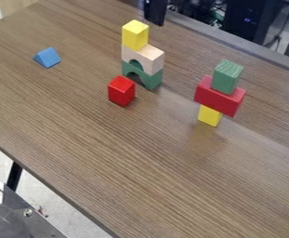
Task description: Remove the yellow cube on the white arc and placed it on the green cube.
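Observation:
At the top edge of the camera view hangs the black gripper [155,11], just right of and above the yellow cube [135,34] and apart from it. That cube rests on the white arc [144,56], which stands on a green arch [149,78]. To the right, the green cube [226,76] sits on top of a red rectangular block [218,96], which lies across a second yellow block [209,115] standing on the table. Nothing shows held by the gripper.
A red block [121,91] stands close in front of the arch stack. Farther left lies a blue triangular block [47,57]. The brown table [109,158] has its far edge at the upper right, with dark equipment behind it.

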`<state>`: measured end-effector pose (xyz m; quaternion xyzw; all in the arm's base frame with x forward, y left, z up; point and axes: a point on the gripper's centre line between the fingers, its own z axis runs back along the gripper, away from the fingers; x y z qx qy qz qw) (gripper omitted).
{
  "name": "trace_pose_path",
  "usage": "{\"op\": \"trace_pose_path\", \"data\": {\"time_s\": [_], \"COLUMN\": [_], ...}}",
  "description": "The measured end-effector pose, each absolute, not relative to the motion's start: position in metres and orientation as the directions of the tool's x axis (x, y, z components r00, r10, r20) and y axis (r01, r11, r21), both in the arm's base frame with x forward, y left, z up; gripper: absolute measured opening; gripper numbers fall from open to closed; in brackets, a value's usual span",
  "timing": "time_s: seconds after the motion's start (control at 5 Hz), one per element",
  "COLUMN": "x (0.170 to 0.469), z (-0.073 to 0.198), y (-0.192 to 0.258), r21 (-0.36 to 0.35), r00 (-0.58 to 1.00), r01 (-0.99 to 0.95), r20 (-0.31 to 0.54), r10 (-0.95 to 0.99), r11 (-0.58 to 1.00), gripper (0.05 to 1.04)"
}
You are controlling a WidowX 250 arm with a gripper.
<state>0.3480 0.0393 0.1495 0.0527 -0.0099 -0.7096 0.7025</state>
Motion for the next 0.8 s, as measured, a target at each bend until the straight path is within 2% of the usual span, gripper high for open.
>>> {"op": "trace_pose_path", "data": {"time_s": [0.8], "x": [0.325], "z": [0.125], "y": [0.080], "r21": [0.024], "r00": [0.197], "r01": [0.980], "r20": [-0.063], "r10": [-0.978], "r11": [0.196], "gripper": [0.999]}}
